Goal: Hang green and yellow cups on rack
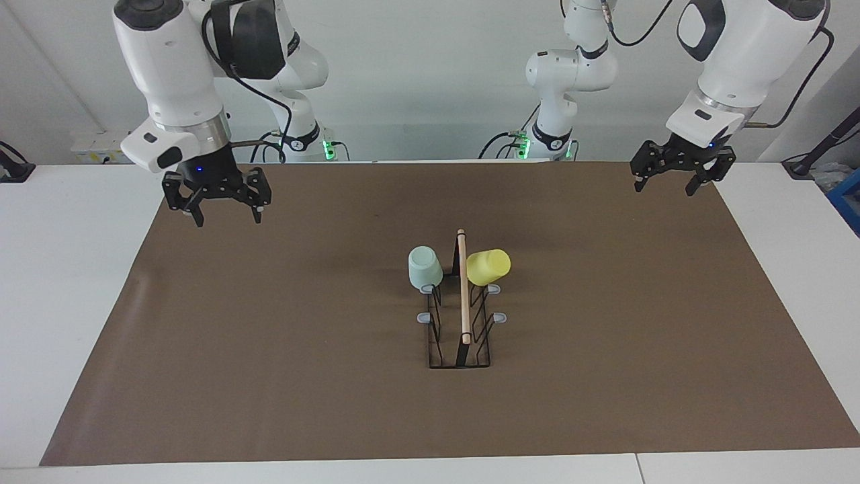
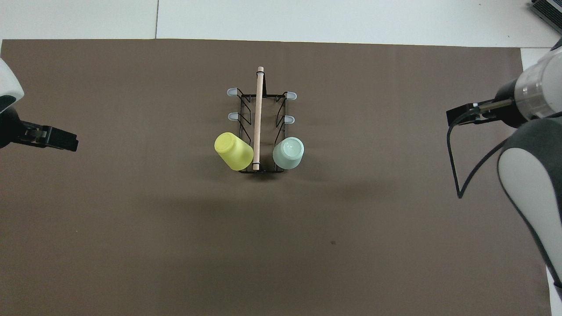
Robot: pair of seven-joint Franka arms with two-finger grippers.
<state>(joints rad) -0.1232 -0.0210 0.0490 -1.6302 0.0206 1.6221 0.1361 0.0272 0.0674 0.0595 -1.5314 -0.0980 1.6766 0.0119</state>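
The black wire rack [image 1: 463, 316] with a wooden rod on top stands in the middle of the brown mat; it also shows in the overhead view [image 2: 258, 109]. The pale green cup [image 1: 424, 267] [image 2: 288, 152] hangs upside down on the peg nearest the robots, on the rack's side toward the right arm's end. The yellow cup [image 1: 488, 266] [image 2: 233, 151] hangs tilted on the matching peg toward the left arm's end. My right gripper [image 1: 228, 216] is open and empty, raised over the mat's right side. My left gripper [image 1: 664, 188] is open and empty, over the mat's left side.
The brown mat [image 1: 269, 349] covers most of the white table [image 1: 67, 269]. Several grey-tipped pegs [image 1: 499, 316] on the rack carry nothing. A blue object [image 1: 848, 195] lies at the table's edge at the left arm's end.
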